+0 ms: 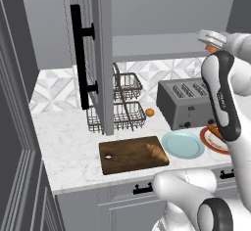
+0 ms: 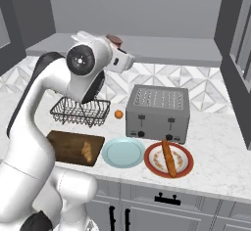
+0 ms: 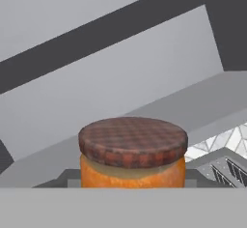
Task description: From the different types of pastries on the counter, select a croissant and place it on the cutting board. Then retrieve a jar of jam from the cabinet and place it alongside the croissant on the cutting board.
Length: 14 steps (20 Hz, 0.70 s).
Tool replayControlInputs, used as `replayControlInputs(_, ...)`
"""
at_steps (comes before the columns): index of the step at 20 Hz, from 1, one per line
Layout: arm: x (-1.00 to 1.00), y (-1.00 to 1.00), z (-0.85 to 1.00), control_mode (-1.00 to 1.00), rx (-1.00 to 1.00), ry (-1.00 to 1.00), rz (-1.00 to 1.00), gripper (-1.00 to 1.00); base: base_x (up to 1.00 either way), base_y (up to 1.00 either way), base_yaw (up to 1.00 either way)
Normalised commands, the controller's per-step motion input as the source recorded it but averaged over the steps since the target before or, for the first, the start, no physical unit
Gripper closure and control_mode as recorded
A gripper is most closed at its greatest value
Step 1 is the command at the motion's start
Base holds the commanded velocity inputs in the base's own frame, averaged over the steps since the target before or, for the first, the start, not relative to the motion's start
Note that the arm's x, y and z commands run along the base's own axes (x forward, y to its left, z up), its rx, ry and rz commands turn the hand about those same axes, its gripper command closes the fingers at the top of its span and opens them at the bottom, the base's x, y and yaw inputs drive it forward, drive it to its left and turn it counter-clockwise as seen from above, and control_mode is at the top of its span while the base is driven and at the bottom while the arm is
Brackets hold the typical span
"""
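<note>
Two base cameras looked forward and down over the white grey-veined marble counter (image 1: 68, 151), one from behind the arm's left, one from behind its right. Both took in the dark brown rectangular wooden cutting board (image 1: 128, 155), the round pale blue plate (image 1: 183, 144) just beside it and the grey metal toaster (image 1: 184, 103) behind that plate, each from a middling distance. The hand camera sat very close to the orange-red jar with its darker chequered lid (image 3: 132, 150), facing the flat grey cabinet shelf (image 3: 202, 101) beyond the jar.

Croissant (image 1: 156, 151) on cutting board (image 1: 125, 156), orange checked-lid jam jar (image 3: 132, 153) upright
</note>
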Motion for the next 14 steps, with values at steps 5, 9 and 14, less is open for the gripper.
replayControlInputs(5, -1.0, 0.04, 0.0, -1.0, 0.0, 0.07, 0.0, 1.0, 0.0, 0.0, 0.0)
replayControlInputs(9, -1.0, 0.02, 0.0, -1.0, 0.0, 0.13, 0.0, 1.0, 0.0, 0.0, 0.0)
replayControlInputs(14, -1.0, 0.03, 0.0, -1.0, 0.0, 0.06, 0.0, 1.0, 0.0, 0.0, 0.0)
